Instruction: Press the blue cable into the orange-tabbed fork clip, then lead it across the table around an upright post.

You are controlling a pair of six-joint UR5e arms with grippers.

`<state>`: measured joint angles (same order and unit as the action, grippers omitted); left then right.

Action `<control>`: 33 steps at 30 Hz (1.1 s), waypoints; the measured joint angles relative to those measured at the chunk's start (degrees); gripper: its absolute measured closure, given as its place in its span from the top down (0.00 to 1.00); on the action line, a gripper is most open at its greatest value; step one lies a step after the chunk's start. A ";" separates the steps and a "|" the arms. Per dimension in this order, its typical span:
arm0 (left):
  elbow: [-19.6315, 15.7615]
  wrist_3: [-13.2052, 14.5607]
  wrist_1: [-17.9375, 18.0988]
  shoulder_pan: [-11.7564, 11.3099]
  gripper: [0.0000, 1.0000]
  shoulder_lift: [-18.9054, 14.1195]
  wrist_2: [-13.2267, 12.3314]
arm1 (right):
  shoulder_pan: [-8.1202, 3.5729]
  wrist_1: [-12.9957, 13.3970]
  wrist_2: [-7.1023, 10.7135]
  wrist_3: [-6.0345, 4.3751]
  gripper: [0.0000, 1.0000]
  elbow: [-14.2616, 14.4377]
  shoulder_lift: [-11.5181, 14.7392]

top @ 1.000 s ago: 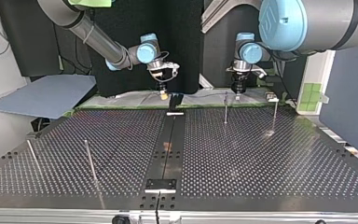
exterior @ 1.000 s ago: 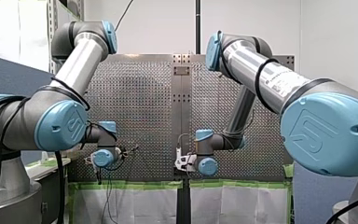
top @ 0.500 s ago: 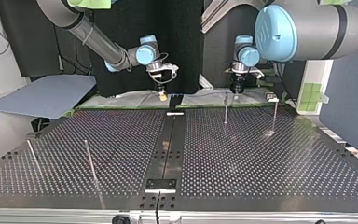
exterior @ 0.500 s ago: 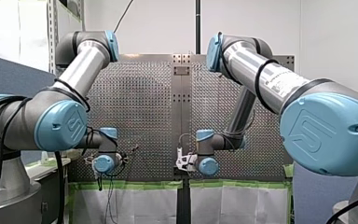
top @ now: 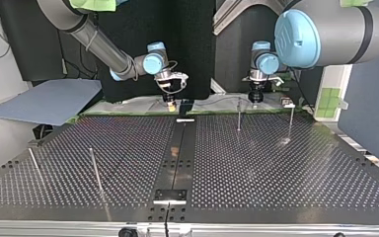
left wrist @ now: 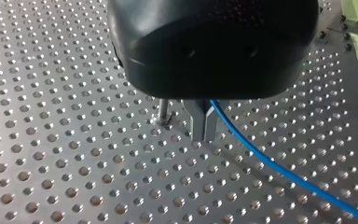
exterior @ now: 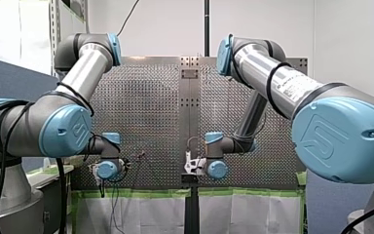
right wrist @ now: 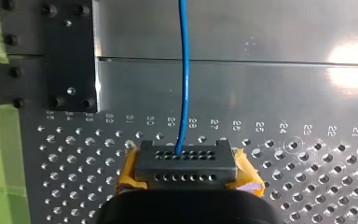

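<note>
The blue cable (left wrist: 279,172) runs from between the metal fingers of my left gripper (left wrist: 204,135), which is shut on it, away over the perforated plate. A thin upright post (left wrist: 164,111) stands just beside those fingers. In the right wrist view the blue cable (right wrist: 183,70) leads straight ahead out of my right gripper (right wrist: 185,155), whose yellow pads (right wrist: 129,170) are on either side of a dark, holed block. At the far edge of the top view, my right gripper (top: 170,102) hangs next to a dark clip fixture (top: 185,105), and my left gripper (top: 254,98) is behind a post (top: 238,114). No orange tab shows.
Another post (top: 290,121) stands at the top view's right and two more posts (top: 95,170) at its left. A black bolted plate (right wrist: 70,56) lies ahead of my right gripper. Green tape (right wrist: 2,154) lines the table's edge.
In the front view my left wrist has risen slightly. My right wrist has shifted slightly to the left. Both grips on the cable hold.
</note>
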<state>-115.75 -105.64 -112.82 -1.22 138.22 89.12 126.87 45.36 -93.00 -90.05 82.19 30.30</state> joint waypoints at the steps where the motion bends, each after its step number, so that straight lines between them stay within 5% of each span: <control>1: 0.00 -0.01 -0.03 -0.10 0.00 -0.13 -0.06 | -0.07 -0.16 0.00 0.01 0.00 -0.25 -0.01; 31: 2.30 -0.75 -3.14 -0.43 0.00 -2.00 -1.64 | -2.56 -2.60 -0.11 0.03 0.00 -3.33 -0.08; 33: 2.30 -0.04 -3.09 -0.47 0.08 -2.00 -1.31 | -2.60 -2.65 -0.09 0.03 0.00 -3.33 -0.08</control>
<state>-113.44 -105.68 -115.91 -1.69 136.23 87.80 124.27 42.72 -93.10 -90.02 78.86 30.22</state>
